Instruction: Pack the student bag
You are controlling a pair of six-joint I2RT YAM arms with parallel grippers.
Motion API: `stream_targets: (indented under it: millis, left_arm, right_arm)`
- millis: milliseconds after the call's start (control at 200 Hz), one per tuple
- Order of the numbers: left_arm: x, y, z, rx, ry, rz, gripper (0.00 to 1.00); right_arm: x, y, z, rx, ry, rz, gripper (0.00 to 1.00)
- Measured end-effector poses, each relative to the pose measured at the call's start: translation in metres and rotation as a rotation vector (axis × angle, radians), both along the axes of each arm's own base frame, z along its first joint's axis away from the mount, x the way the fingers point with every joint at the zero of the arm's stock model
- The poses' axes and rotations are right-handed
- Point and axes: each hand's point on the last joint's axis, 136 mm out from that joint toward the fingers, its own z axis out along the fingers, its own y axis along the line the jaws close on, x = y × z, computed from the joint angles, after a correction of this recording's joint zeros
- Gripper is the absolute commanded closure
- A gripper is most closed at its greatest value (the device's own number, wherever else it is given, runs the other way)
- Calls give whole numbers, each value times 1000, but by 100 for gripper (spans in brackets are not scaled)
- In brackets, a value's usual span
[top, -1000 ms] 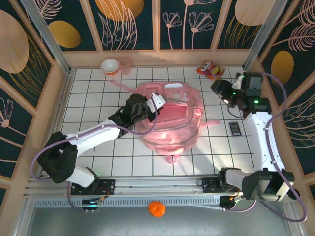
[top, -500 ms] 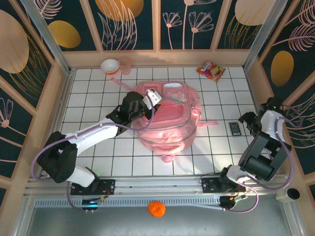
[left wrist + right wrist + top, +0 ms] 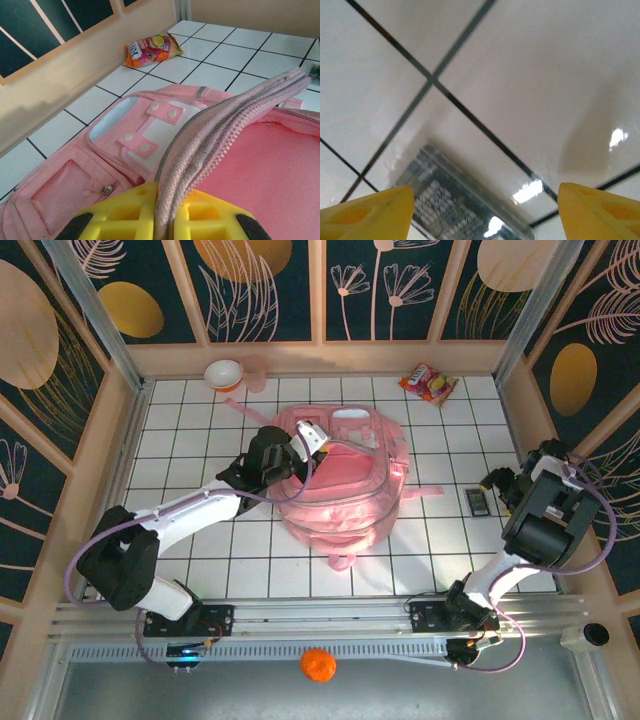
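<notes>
Clamped tight, yellow left fingers (image 3: 125, 215) of the left gripper (image 3: 303, 440) on the zippered rim of the large soft pink fabric backpack (image 3: 345, 495), lifting it so the mouth gapes at mid-table. Spread wide and empty, right gripper (image 3: 485, 210) just above a small flat dark rectangular item (image 3: 477, 502) on the white tiled table (image 3: 200, 410), right of the bag. Likely step: fetching that item. Next: lowering, closing on it, carrying it into the opening. Orange crinkly snack packet (image 3: 428, 383) in the far right corner, print too blurred to read.
</notes>
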Motion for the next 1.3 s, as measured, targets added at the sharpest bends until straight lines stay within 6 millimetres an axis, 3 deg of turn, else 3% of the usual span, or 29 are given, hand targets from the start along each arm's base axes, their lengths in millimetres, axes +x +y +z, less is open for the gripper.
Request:
stream_targets:
  millis: [185,445,551,721,926,1296]
  left_arm:
    - [3,-2,-4,-11,12,7,100]
    - [6,-3,-6,-24,18,7,100]
    - [6,-3,-6,-27,17,4,100]
    - [5,-4,-6,-28,18,1,100]
    - [5,-3,-7,-35,26,5,100]
    - [5,-3,-7,-39,31,8,100]
  right_arm:
    - [9,9,-10,14,13,51,25]
    - [-1,57,-1,56,77,156,24]
    - [-7,48,8,-13,118,149,22]
    - [3,26,20,-148,133,169,22]
    - [9,52,-4,-161,203,319,22]
    - [12,54,-21,-144,247,346,30]
